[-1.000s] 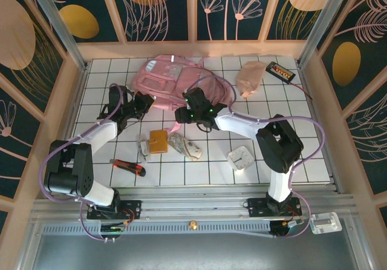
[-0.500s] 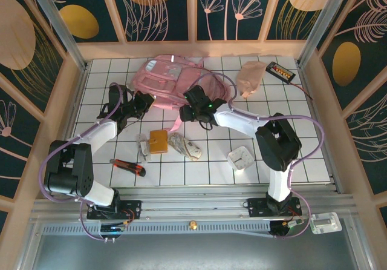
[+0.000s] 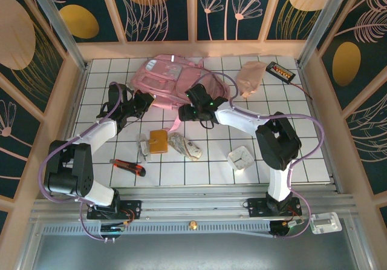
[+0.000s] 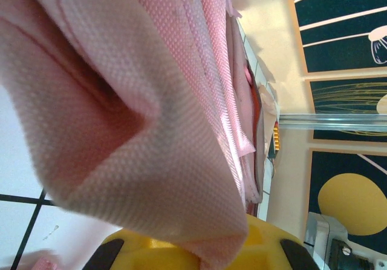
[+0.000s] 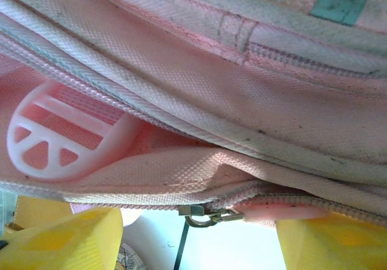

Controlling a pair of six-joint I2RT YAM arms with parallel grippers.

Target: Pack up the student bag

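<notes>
Two grippers were at the near edge of the student bag (image 3: pixel 172 79), a pink fabric backpack that lay flat at the far middle of the tiled table (image 3: pixel 290 131), apart from the small loose items (image 3: pixel 175 144) nearer the arms.

The left gripper (image 3: pixel 144 105) was at the bag's near left corner. In its wrist view its jaws were fully closed on a fold of the pink woven cloth, which ran down between the yellow fingers (image 4: pixel 260 246).

The right gripper (image 3: pixel 184 111) stood more to the middle of that edge, with its jaws wide apart and nothing held. In its wrist view a small metal zipper pull (image 5: pixel 208 217) hung just between the two fingers (image 5: pixel 66 237), and a white plastic strap buckle (image 5: pixel 57 138) lay partly under a seam.

The bag looked light, soft and limp, so it would probably sag and fold instead of lifting as one piece. A pinch on thin cloth could pull up only one layer. The thick seam beside the zip, or a strap, seemed a safer place to hold. The pull was small and smooth, and could slip out of the pads if it was not taken squarely.
</notes>
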